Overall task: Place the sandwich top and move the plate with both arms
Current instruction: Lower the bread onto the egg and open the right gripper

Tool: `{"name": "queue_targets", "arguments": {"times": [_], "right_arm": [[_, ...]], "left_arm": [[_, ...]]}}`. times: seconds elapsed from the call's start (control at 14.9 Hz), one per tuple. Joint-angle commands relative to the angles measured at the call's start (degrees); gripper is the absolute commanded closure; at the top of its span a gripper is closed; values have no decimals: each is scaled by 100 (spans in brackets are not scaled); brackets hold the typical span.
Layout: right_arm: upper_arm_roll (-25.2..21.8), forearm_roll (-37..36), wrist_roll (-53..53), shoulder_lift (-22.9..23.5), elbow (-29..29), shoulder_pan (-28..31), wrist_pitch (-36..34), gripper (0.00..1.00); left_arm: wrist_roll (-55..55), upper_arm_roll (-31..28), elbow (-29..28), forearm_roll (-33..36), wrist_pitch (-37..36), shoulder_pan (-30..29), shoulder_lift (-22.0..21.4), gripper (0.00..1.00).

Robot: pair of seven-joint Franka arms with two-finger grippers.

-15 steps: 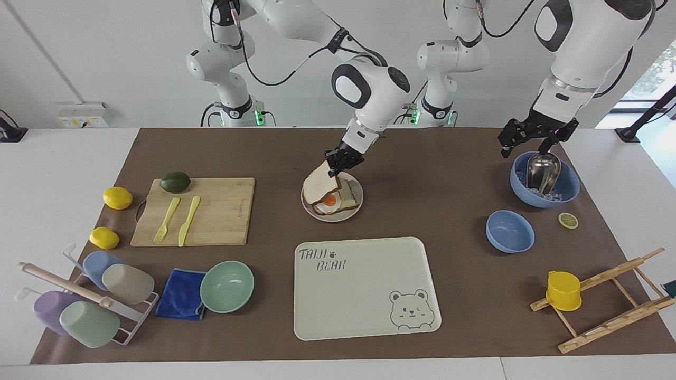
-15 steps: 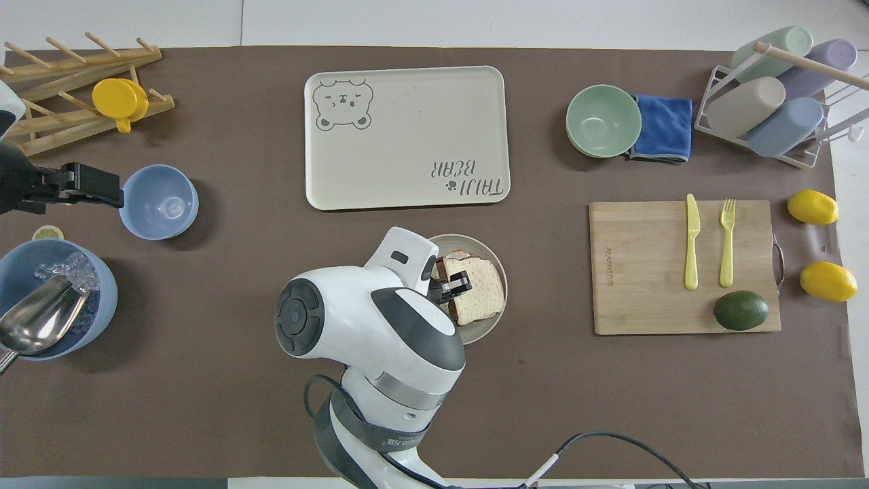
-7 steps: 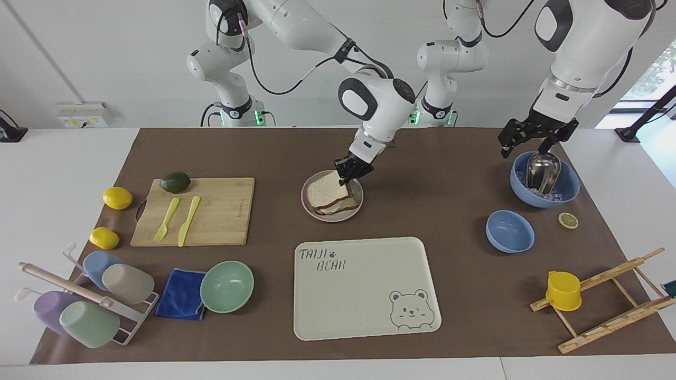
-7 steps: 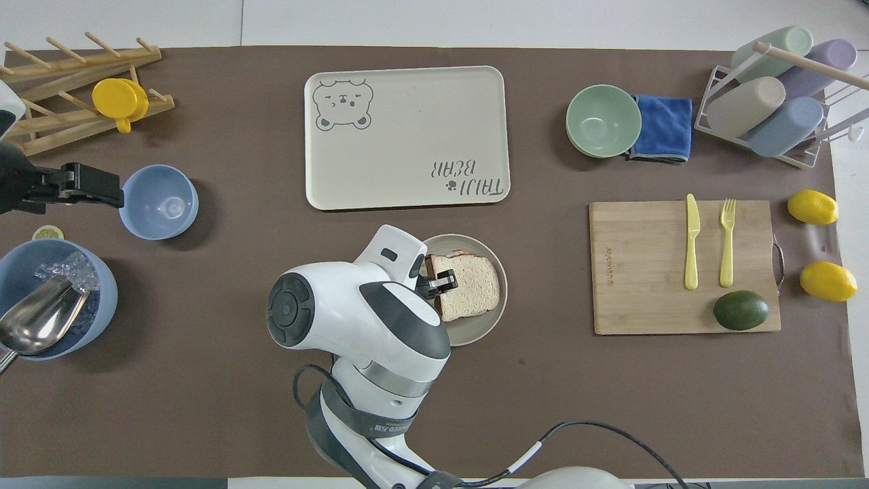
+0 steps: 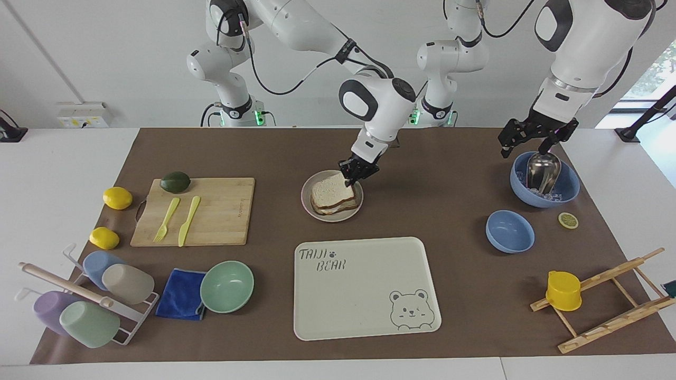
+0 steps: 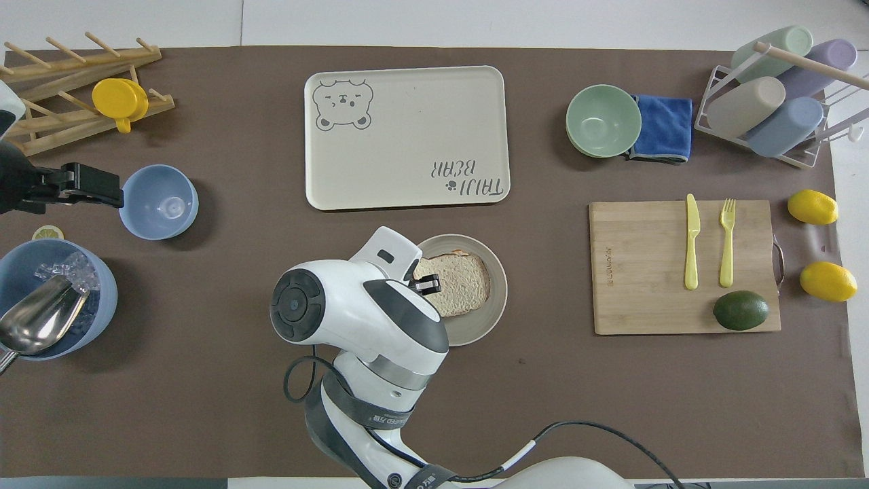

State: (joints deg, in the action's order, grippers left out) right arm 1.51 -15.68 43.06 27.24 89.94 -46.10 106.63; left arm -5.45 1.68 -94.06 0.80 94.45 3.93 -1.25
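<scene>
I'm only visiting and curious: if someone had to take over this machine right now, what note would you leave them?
Right gripper: shut on the sandwich top, pinching its left edge as seen from overhead, low over the plate.
Left gripper: open, waiting over the small empty blue bowl, holding nothing.
Sandwich top: lying on the stack on the plate, covering the egg slice.
Plate: nearer to the robots than the bear tray.
Done: top slice set in place.
Left: release the slice, then move the plate with both arms.
</scene>
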Motion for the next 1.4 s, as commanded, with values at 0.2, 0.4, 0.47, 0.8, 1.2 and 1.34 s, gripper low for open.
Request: {"name": "queue_targets", "arguments": {"times": [0.2,0.4,0.47,0.8,1.2,1.34], "right_arm": [[25,153,-70,-69,287,207,252,100],[25,432,0,-157,646,199,795,84],[25,547,9,-157,647,163,858,81],[25,557,1,-157,612,154,868,0],[51,575,-480,-657,436,522,649,0],[42,854,-982,-956,419,803,438,0]], "left_arm": [[-44,25,-112,-1,-67,-42,-122,0],[-52,25,-112,-1,-67,-42,-130,0],[-44,25,-112,-10,-67,-50,-130,0],[-44,25,-112,-10,-67,-42,-122,0],[-44,25,-104,-1,-67,-42,-130,0],[9,34,-112,-1,-110,11,-130,0]]}}
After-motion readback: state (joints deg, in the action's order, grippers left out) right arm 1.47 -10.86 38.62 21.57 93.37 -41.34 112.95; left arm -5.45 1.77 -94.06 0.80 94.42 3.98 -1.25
